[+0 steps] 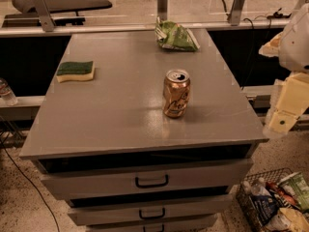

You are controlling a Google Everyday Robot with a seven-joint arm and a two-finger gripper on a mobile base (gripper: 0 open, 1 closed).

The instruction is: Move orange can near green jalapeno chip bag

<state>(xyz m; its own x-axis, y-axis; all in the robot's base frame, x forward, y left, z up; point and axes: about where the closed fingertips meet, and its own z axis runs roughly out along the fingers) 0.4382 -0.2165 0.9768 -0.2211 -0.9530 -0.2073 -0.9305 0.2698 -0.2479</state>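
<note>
The orange can (176, 94) stands upright on the grey cabinet top (120, 105), right of centre and towards the front. The green jalapeno chip bag (175, 36) lies crumpled at the far edge of the top, roughly straight behind the can and well apart from it. My gripper (282, 115) hangs at the right edge of the view, off the right side of the cabinet, level with the can and clear of it. It holds nothing that I can see.
A flat green-and-yellow sponge (75, 71) lies on the left of the top. Drawers with dark handles (151, 181) face me below. A wire basket of snack packets (277, 204) sits on the floor at the lower right. A metal rail (145, 27) runs behind the cabinet.
</note>
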